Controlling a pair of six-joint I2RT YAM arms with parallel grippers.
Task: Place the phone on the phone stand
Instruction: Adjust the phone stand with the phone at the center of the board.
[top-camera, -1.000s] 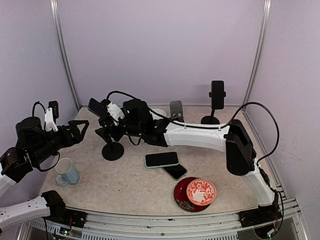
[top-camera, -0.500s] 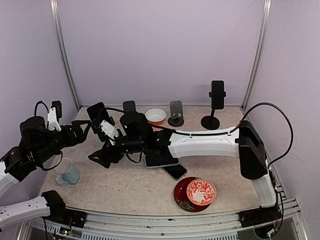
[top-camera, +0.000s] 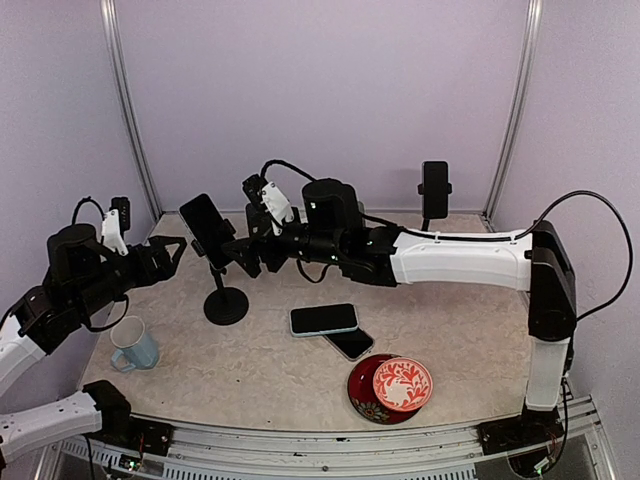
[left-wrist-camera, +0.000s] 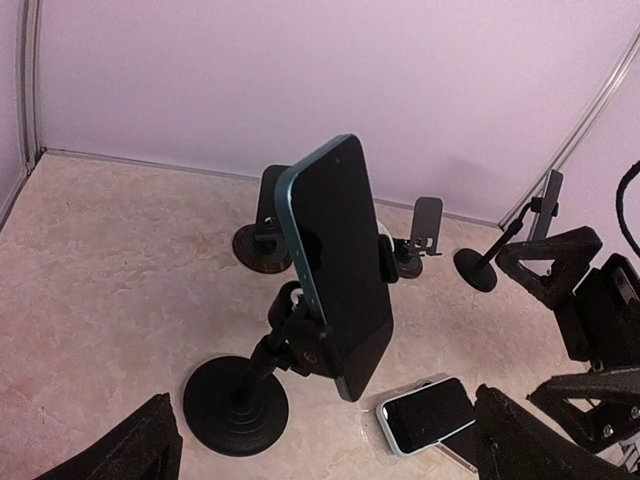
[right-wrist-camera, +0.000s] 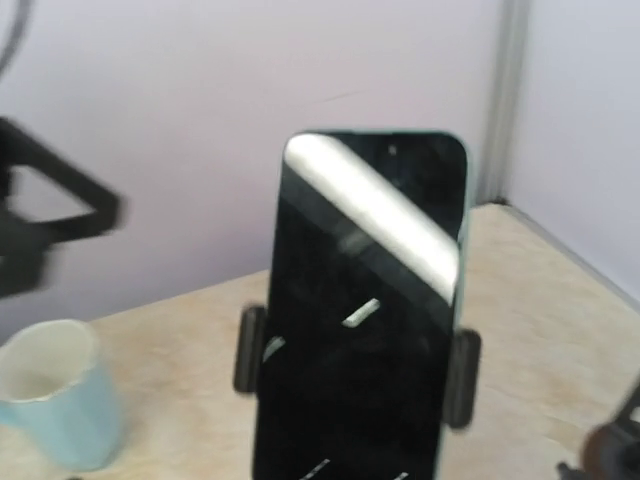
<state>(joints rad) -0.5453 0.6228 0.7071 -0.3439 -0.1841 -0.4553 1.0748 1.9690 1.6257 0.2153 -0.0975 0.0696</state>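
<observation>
Phones: four; one clamped, two flat on bench (top-camera: 450, 330), one on rear stand (left-wrist-camera: 475, 270).
Task phone (left-wrist-camera: 335, 265): black screen, teal edge, tilted, clamped in phone stand (left-wrist-camera: 237, 405).
Left fingers (left-wrist-camera: 140, 450): wide open, empty.
Right fingers (left-wrist-camera: 545, 262): open, empty, near phone.

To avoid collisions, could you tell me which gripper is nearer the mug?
Left. The left gripper hangs raised behind the mug; the right gripper is right of the stand.

Phone stand (top-camera: 226, 300) sits hemmed between left gripper (top-camera: 172, 258) and right gripper (top-camera: 243, 256); 2 flat phones (top-camera: 324, 319) block the tabletop (top-camera: 260, 375) beside it.
</observation>
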